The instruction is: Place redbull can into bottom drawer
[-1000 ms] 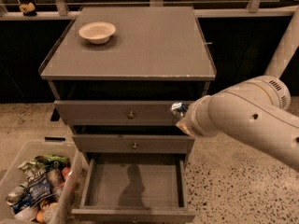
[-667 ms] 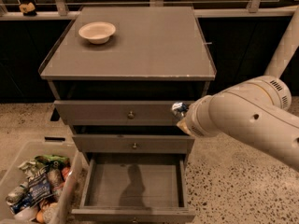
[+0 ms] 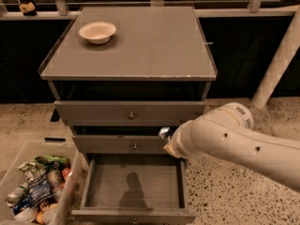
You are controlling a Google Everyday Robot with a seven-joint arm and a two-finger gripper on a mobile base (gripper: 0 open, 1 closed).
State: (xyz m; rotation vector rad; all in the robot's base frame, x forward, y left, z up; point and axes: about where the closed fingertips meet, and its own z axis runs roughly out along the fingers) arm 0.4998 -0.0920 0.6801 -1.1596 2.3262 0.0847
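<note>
The redbull can (image 3: 164, 133) shows only as a small shiny silver top at the tip of my white arm, held in the air. My gripper (image 3: 168, 140) is mostly hidden behind the wrist and is shut on the can. It hangs in front of the right end of the middle drawer front, above the back right corner of the bottom drawer (image 3: 87, 185). The bottom drawer is pulled out, and its plain grey floor holds only a shadow.
A cream bowl (image 3: 97, 32) sits at the back left of the cabinet top (image 3: 150, 50). Two closed drawer fronts (image 3: 131, 112) with round knobs are above the open one. A clear bin of snack packets (image 3: 35, 191) stands on the floor at the left. A white post (image 3: 280, 55) stands at the right.
My arm has moved down and left with the can, from beside the top drawer front to in front of the middle one, over the open bottom drawer.
</note>
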